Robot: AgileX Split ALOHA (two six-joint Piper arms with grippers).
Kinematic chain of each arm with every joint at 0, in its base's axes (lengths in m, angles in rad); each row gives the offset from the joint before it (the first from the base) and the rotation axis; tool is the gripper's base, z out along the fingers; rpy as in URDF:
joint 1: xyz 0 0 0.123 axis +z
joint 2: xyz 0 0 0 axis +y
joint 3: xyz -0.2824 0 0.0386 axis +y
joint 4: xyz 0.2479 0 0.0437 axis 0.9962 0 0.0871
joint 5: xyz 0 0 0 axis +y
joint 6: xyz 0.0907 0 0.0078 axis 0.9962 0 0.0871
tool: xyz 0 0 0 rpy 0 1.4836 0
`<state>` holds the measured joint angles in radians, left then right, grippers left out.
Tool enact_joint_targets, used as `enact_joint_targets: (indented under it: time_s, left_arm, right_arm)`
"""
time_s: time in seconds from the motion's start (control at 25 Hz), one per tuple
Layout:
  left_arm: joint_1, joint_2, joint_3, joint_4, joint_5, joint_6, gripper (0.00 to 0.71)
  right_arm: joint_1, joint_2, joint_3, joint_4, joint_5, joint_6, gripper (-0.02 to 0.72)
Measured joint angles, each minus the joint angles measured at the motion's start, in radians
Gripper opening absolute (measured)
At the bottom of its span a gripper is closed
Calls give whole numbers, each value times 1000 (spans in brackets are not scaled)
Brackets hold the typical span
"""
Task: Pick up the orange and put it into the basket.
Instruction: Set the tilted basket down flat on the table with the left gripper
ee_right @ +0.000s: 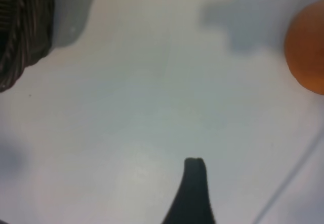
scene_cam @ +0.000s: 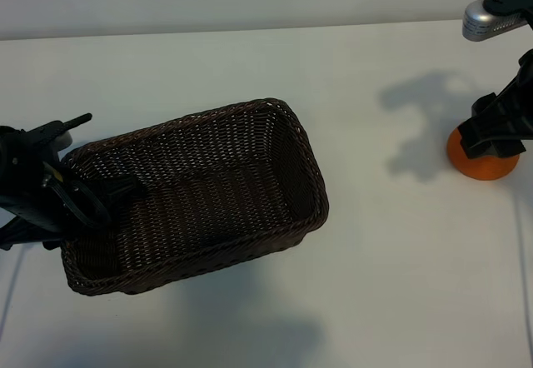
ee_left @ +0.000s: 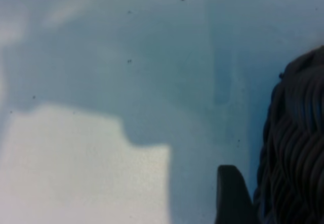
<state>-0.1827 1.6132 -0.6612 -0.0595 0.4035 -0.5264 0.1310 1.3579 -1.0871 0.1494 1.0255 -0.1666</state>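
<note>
The orange [scene_cam: 483, 161] sits on the white table at the far right, its top partly covered by my right gripper [scene_cam: 493, 135], which hangs open just above it. In the right wrist view the orange [ee_right: 308, 46] lies off to one side of the one finger [ee_right: 195, 188] that shows, with nothing between the jaws. The dark brown wicker basket [scene_cam: 310, 160] stands left of the middle and has nothing in it. My left gripper [scene_cam: 96, 168] has closed on the basket's left rim. One finger [ee_left: 232, 196] stands outside the woven wall [ee_left: 296, 148].
The table's back edge runs along the top of the exterior view. A silver arm part [scene_cam: 491, 17] juts in at the top right. A thin line [ee_right: 291, 181] crosses the table close to the orange. Bare white table lies between basket and orange.
</note>
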Motion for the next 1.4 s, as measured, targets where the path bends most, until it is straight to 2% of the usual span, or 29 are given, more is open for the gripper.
enact_joint_targets:
  time_s: [0.16, 0.24, 0.48, 0.52, 0.56, 0.8, 1.16, 1.4]
  left_arm:
    - [4, -28, 1, -34, -6, 45, 413]
    - [21, -61, 1, -78, -8, 78, 413]
    - [120, -175, 1, -255, 6, 279, 386]
    - [139, -188, 1, -297, 12, 314, 342]
    - [156, -203, 2, -327, 24, 364, 332]
    - [226, -259, 3, -530, 61, 584, 331]
    - [240, -281, 3, -773, 60, 757, 331]
    - [240, -241, -77, -784, 83, 793, 331]
  right_arm:
    - [0, 0, 0, 0, 0, 0, 595]
    - [0, 0, 0, -1, 0, 0, 595]
    - [0, 0, 0, -1, 0, -1, 595]
    - [0, 0, 0, -1, 0, -1, 595]
    - [0, 0, 0, -1, 0, -1, 595]
    - [0, 0, 0, -1, 0, 0, 595]
    - [0, 0, 0, -1, 0, 0, 595]
    - [0, 0, 0, -1, 0, -1, 595]
